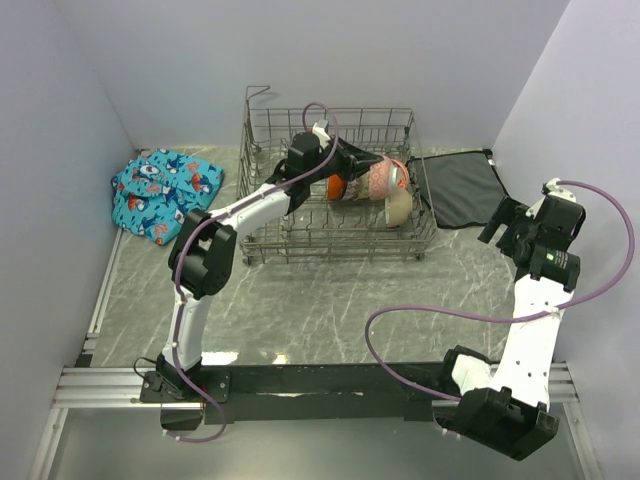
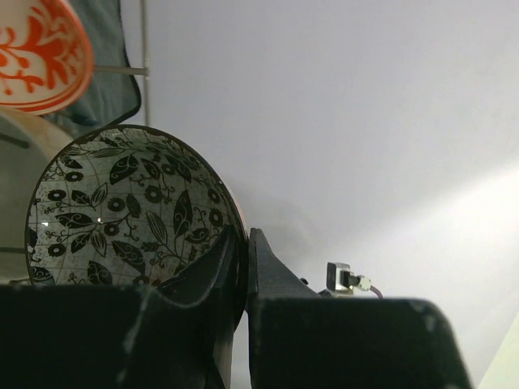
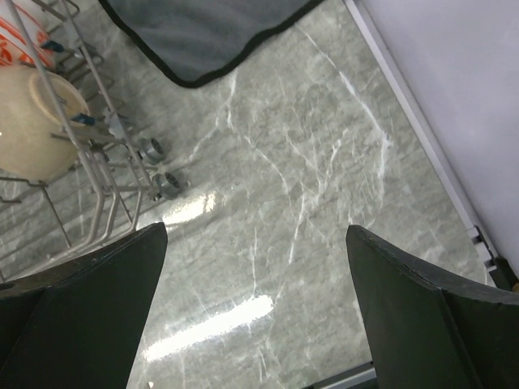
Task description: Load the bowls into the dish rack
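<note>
The left gripper (image 2: 241,271) pinches the rim of the black-and-white bowl (image 2: 122,211). Its fingers cut off the bowl's lower edge, and from above the bowl's pink outside shows over the dish rack (image 1: 262,232). Just beyond the jaws stand an orange-patterned bowl (image 2: 36,53) and a cream bowl (image 1: 398,208). The right gripper (image 3: 255,267) hangs spread wide over the table (image 3: 324,162), with the grey mat (image 3: 203,36) ahead.
</note>
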